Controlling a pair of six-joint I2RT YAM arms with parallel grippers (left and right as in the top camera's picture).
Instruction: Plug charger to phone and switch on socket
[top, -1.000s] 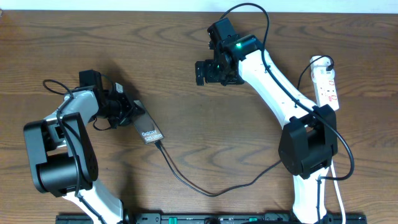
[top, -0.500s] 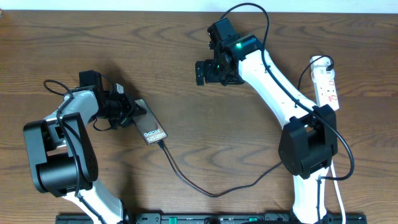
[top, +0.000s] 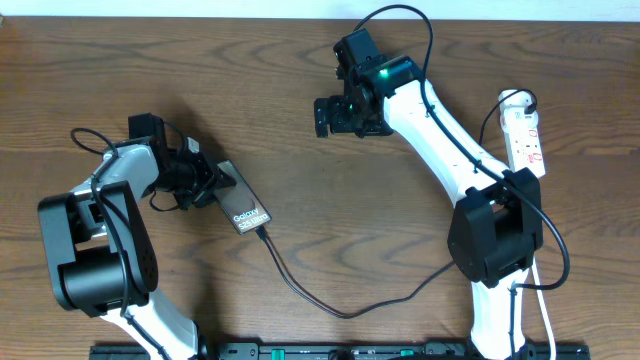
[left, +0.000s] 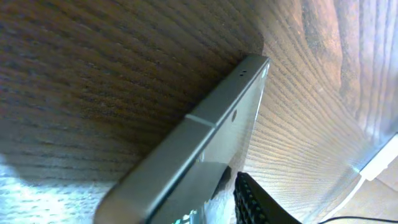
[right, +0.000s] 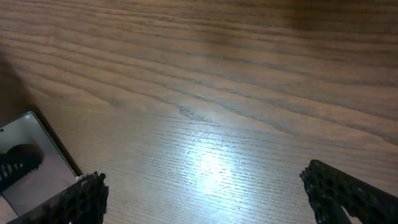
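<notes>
The phone lies slanted on the wood table, left of centre. My left gripper is opening at its upper-left end. In the left wrist view the phone's grey edge runs slantwise through the middle, with one black finger beside it. The charger is a thin black cable whose tip meets the phone's lower end, then curves right toward the right arm's base. The socket lies at the far right edge. My right gripper is open and empty above bare table. The phone's corner shows at lower left.
The socket's white cord runs down the right side behind the right arm's base. The left arm's base stands at the lower left. A black rail lines the front edge.
The phone has shifted slightly to the right and turned a little in my left gripper, and the cable's end moved with it. The right arm has not moved.
</notes>
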